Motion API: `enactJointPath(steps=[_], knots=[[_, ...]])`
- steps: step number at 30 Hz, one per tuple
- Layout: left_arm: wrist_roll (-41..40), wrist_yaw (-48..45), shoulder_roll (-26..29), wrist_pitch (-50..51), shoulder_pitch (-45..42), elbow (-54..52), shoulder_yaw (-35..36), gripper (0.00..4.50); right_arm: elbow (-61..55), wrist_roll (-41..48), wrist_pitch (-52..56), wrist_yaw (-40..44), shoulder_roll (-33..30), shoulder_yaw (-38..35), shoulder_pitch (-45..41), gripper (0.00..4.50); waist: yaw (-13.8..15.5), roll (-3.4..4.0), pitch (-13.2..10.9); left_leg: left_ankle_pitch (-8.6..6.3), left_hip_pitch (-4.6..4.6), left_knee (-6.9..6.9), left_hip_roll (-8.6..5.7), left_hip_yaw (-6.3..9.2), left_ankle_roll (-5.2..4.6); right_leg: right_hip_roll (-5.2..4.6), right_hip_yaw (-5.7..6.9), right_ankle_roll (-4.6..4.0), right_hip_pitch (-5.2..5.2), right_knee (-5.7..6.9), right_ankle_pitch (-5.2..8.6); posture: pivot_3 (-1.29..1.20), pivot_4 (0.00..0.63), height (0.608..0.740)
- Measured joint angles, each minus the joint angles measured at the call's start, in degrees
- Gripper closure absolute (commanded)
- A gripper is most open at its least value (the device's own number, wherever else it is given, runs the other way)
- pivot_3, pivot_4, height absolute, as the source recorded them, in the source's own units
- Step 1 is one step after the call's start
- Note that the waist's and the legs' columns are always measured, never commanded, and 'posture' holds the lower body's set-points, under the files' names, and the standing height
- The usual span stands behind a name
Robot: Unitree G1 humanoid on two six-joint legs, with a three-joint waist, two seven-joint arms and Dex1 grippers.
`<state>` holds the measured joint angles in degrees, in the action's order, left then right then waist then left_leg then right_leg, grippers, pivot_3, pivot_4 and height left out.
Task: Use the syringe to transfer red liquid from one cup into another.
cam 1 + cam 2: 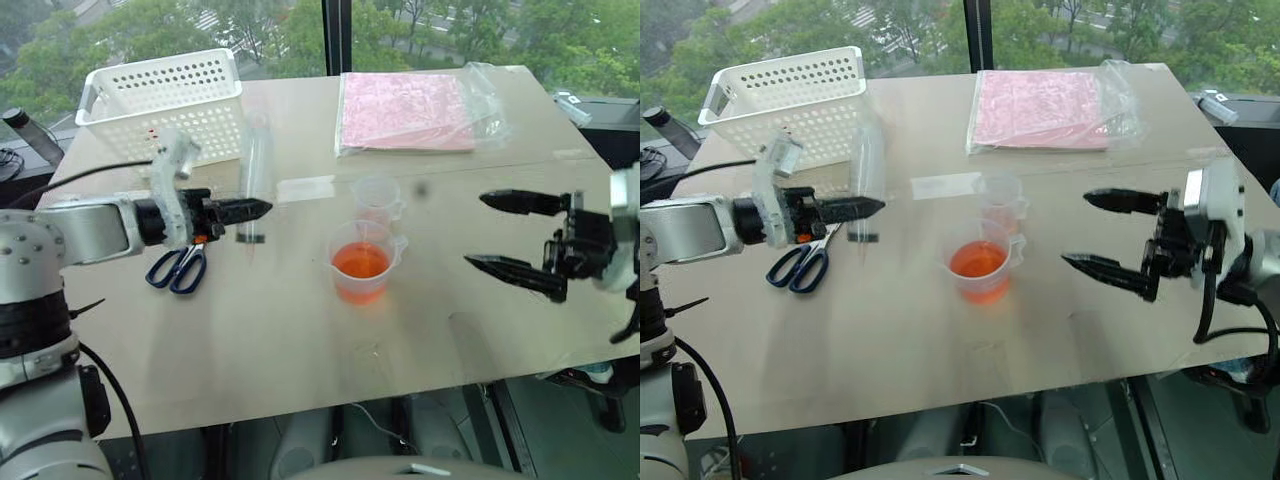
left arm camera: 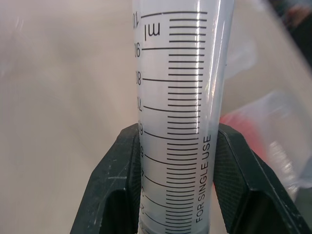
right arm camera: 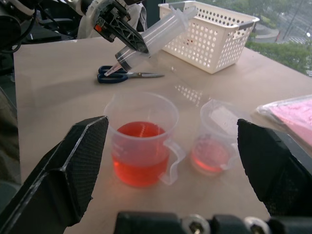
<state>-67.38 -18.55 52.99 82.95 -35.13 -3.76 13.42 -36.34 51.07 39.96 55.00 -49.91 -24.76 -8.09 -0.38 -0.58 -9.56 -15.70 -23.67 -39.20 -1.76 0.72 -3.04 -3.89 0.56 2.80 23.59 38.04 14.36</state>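
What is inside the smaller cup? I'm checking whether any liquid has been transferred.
The smaller cup holds a shallow layer of red liquid at its bottom. The larger beaker beside it holds far more.

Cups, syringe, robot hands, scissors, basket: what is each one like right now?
Syringe: held off the table by the left hand, tilted, barrel looks empty.
Larger cup: upright, partly filled with red liquid.
Smaller cup: upright, a little red liquid at the bottom.
Left hand: shut on the syringe.
Right hand: open, holding nothing.
Scissors: lying closed on the table.
Basket: upright; contents cannot be seen.
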Motion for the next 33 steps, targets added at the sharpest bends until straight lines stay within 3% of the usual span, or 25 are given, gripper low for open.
enactJointPath(steps=[4,9,16,17,21,24,27,30,33], knots=[[6.82,-0.34,-0.76,1.11,-2.68,2.64,-7.35,3.11,-4.24,1.09,-0.43,-2.51,0.41,-2.16,4.01,0.00,0.26,-0.07,-0.01,0.02,-0.02,-0.01,0.01,0.04,0.04,0.01,0.02,0.01,0.03,0.02,-0.01,0.00,0.150,0.740],[12.20,0.25,-4.28,2.76,-7.36,6.50,-9.21,3.11,-7.49,1.65,-0.89,-4.32,0.55,-3.40,9.13,0.00,1.05,-0.07,-0.01,0.03,-0.05,0.00,0.00,0.05,0.06,-0.02,0.03,0.00,0.03,-0.03,-0.01,0.00,0.150,0.740],[17.03,1.33,-10.49,5.92,-4.94,6.08,-9.97,3.11,-8.77,1.69,-2.51,-6.70,0.96,-3.44,12.81,0.00,1.04,-0.09,0.00,0.03,-0.06,-0.01,0.01,0.04,0.06,-0.03,0.02,0.00,0.04,-0.04,-0.01,0.00,0.150,0.740],[17.72,1.37,-10.72,6.24,-4.97,5.91,-9.64,2.09,-8.77,1.71,-2.66,-6.76,0.96,-3.43,12.94,0.00,1.08,-0.09,0.01,0.03,-0.05,-0.01,0.01,0.06,0.06,-0.03,0.04,0.00,0.04,-0.04,-0.01,0.00,0.150,0.740],[19.88,1.30,-11.25,7.49,-4.98,4.81,-8.85,0.24,-8.69,1.69,-3.67,-6.77,0.95,-3.41,12.97,0.00,1.15,-0.09,0.03,0.03,-0.04,-0.04,0.00,0.05,0.06,-0.04,0.03,0.00,0.01,-0.03,-0.01,0.00,0.150,0.740],[20.86,1.39,-11.56,7.90,-4.68,4.01,-6.54,0.07,-8.53,1.33,-4.46,-6.65,0.95,-3.34,13.05,0.00,1.05,-0.09,0.03,0.03,-0.03,-0.04,0.01,0.05,0.06,-0.03,0.02,0.00,0.02,0.00,-0.01,0.00,0.150,0.740],[19.89,0.06,-12.98,5.95,-2.46,-0.88,2.01,0.07,-7.33,0.51,-5.35,-6.48,0.95,-3.07,13.30,0.00,1.09,-0.12,0.02,0.03,-0.06,-0.05,0.01,0.06,0.06,-0.06,0.05,0.00,0.03,-0.03,-0.01,0.00,0.150,0.740],[19.88,-3.77,-10.93,-0.17,1.74,-7.67,4.51,0.07,-6.77,0.13,-5.86,-6.04,0.94,-2.85,13.35,0.00,1.02,-0.11,0.02,0.03,-0.04,-0.01,0.01,0.01,0.07,-0.09,0.00,0.00,0.02,-0.07,-0.01,0.00,0.150,0.740],[21.80,-10.18,-6.80,-10.96,11.90,-15.88,5.55,0.07,-5.84,-0.34,-6.55,-5.25,0.85,-2.59,14.25,0.00,1.07,-0.05,0.05,0.02,0.01,0.07,0.02,-0.03,0.08,-0.12,-0.03,-0.02,0.02,-0.10,0.00,0.00,0.150,0.740]])
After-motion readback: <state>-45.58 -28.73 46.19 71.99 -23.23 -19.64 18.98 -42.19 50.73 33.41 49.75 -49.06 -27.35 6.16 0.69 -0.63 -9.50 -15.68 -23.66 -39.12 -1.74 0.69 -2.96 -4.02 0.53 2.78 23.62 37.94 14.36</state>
